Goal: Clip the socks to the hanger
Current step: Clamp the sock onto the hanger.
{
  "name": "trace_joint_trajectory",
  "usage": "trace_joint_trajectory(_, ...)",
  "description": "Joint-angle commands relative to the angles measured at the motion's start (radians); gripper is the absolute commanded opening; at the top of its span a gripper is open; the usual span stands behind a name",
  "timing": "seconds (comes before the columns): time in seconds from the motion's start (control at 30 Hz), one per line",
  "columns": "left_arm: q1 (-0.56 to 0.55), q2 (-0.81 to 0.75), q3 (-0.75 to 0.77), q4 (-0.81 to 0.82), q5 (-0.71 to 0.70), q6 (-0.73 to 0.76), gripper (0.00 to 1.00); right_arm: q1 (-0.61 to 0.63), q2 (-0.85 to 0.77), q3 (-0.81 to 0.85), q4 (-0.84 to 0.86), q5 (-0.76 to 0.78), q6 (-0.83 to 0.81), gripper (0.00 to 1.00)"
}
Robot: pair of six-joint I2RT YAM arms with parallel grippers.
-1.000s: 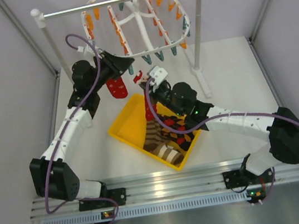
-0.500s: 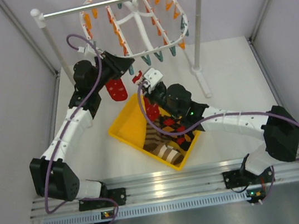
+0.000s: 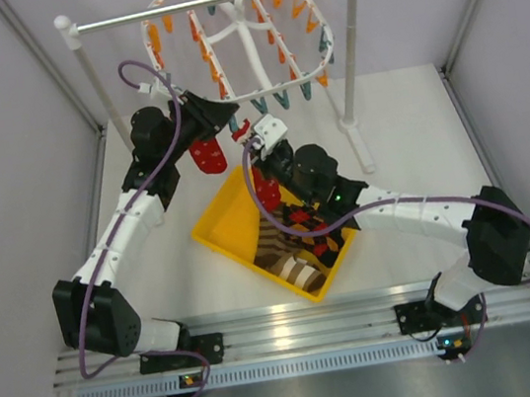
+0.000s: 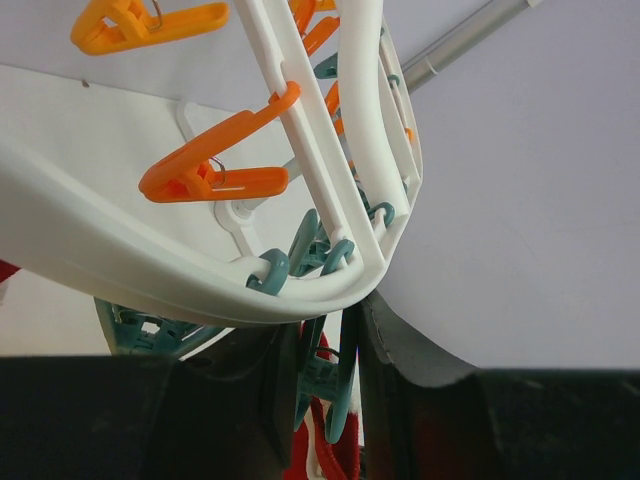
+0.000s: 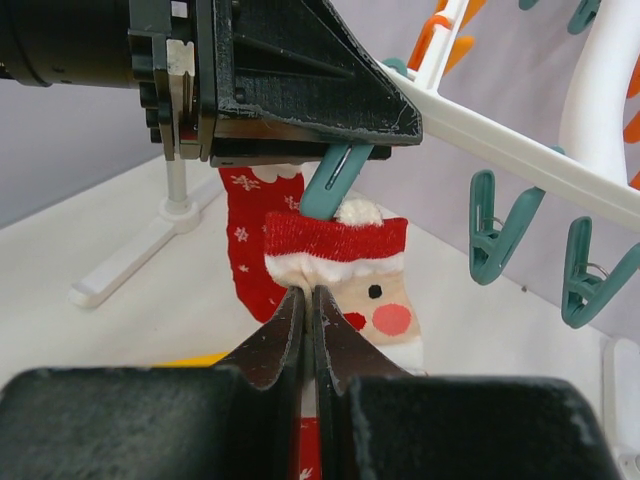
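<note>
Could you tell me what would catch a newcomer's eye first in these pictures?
The white round hanger, bristling with orange and teal clips, hangs from the rail at the far edge. Just below it, the left tool pinches a teal clip while the right tool holds a red Santa sock under that clip. A yellow bin of other socks sits in the middle.

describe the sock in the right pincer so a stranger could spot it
At the white round hanger on the back rail, the left pincer squeezes a teal clip. Just under it the right pincer pinches a red sock, one with a Santa face and pink cheeks; the sock behind has snowflakes.
</note>
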Motion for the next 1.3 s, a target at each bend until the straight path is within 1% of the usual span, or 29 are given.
trace_joint_trajectory(0.0, 0.002, 0.011, 0.006, -0.054, -0.048, -0.007, 0.00, 0.014, 0.010, 0.064, 0.025, 0.026, 0.001, 0.00)
trace_joint_trajectory(0.63, 0.001, 0.009, -0.011, -0.034, -0.036, -0.007, 0.00, -0.006, 0.027, 0.111, 0.035, 0.030, 0.008, 0.00)
trace_joint_trajectory(0.7, 0.001, 0.011, -0.011, -0.028, -0.030, -0.010, 0.02, -0.009, 0.026, 0.110, 0.032, 0.026, 0.008, 0.00)
trace_joint_trajectory(0.73, 0.001, 0.014, -0.012, -0.023, -0.024, -0.018, 0.04, -0.007, 0.030, 0.111, 0.032, 0.026, 0.008, 0.00)
trace_joint_trajectory(0.83, 0.001, 0.015, -0.015, 0.003, -0.005, -0.044, 0.15, -0.012, 0.033, 0.110, 0.033, 0.026, 0.008, 0.00)
trace_joint_trajectory(1.0, 0.002, 0.005, -0.022, 0.064, 0.027, -0.097, 0.26, -0.023, 0.035, 0.107, 0.032, 0.024, 0.005, 0.00)
trace_joint_trajectory(1.2, 0.002, -0.003, -0.032, 0.109, 0.039, -0.113, 0.37, -0.032, 0.035, 0.111, 0.033, 0.019, 0.001, 0.00)
trace_joint_trajectory(1.23, 0.002, -0.006, -0.034, 0.112, 0.036, -0.114, 0.44, -0.033, 0.033, 0.111, 0.033, 0.019, 0.001, 0.00)
trace_joint_trajectory(1.27, 0.004, -0.005, -0.034, 0.116, 0.035, -0.114, 0.45, -0.033, 0.033, 0.111, 0.033, 0.018, 0.001, 0.00)
